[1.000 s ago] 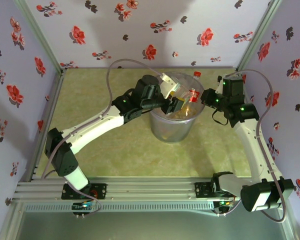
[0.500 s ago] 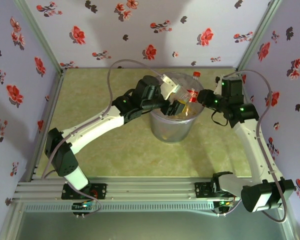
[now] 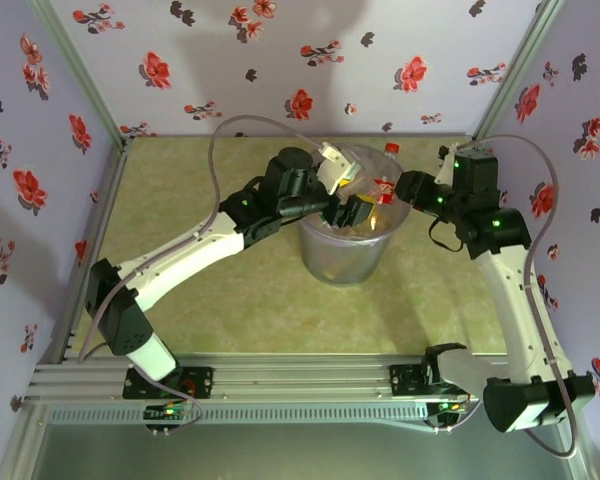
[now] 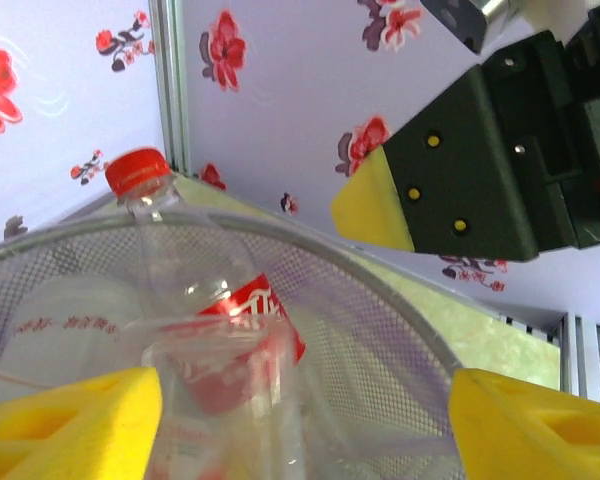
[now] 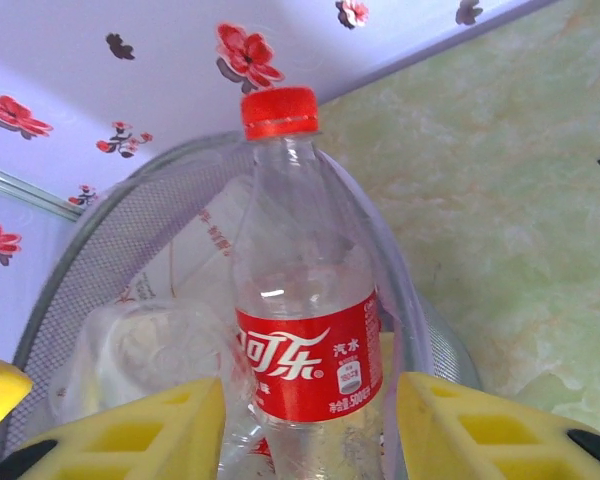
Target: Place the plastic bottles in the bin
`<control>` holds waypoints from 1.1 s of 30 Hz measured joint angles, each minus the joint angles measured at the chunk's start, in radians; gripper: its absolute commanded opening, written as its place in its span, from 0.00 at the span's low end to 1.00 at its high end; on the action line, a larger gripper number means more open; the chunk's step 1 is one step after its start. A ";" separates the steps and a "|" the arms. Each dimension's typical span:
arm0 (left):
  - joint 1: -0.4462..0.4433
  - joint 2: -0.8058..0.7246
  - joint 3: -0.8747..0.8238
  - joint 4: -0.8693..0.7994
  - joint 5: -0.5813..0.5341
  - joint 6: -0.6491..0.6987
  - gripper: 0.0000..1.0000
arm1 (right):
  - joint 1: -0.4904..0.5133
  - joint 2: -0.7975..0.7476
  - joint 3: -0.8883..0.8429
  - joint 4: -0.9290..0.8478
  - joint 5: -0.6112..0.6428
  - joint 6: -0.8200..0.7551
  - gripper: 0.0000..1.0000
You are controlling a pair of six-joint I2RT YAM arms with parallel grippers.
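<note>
Red cap, red label: the bottle (image 5: 305,340) stands nearly upright inside the bin (image 5: 90,270), against its right wall, with the cap rising above the rim. My right gripper (image 5: 305,430) has its jaws parted to either side of the label. The yellow pads (image 5: 130,430) sit just beside the bottle with a thin gap on each side, so I am not holding it. From above, this gripper (image 3: 400,188) reaches in over the bin's right rim.

My left gripper (image 4: 300,430) hangs over the bin's left rim (image 3: 352,212), its jaws wide and holding nothing. The bottle (image 4: 230,330) lies beyond them, leaning toward the far wall. More clear bottles (image 5: 140,350) lie crumpled lower down. The bin (image 3: 335,262) sits at the far middle of the green table (image 3: 200,190)
</note>
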 measured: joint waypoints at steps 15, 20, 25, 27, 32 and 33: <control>0.024 0.088 0.017 0.060 0.005 -0.117 0.34 | 0.000 -0.023 0.004 -0.006 -0.018 0.001 0.44; 0.026 0.104 0.045 0.046 -0.003 -0.124 0.35 | 0.000 -0.023 0.004 -0.006 -0.018 0.000 0.44; 0.035 0.103 0.050 0.038 -0.005 -0.123 0.42 | 0.000 -0.023 0.004 -0.006 -0.010 0.000 0.44; 0.040 0.098 0.050 0.035 -0.005 -0.126 0.50 | 0.000 -0.022 0.004 -0.006 0.000 0.000 0.44; 0.078 0.032 0.021 0.012 -0.007 -0.140 0.71 | -0.002 -0.001 0.003 -0.010 0.016 -0.008 0.44; 0.089 0.007 0.009 0.009 -0.012 -0.142 0.73 | -0.003 0.008 0.001 -0.010 0.017 -0.008 0.44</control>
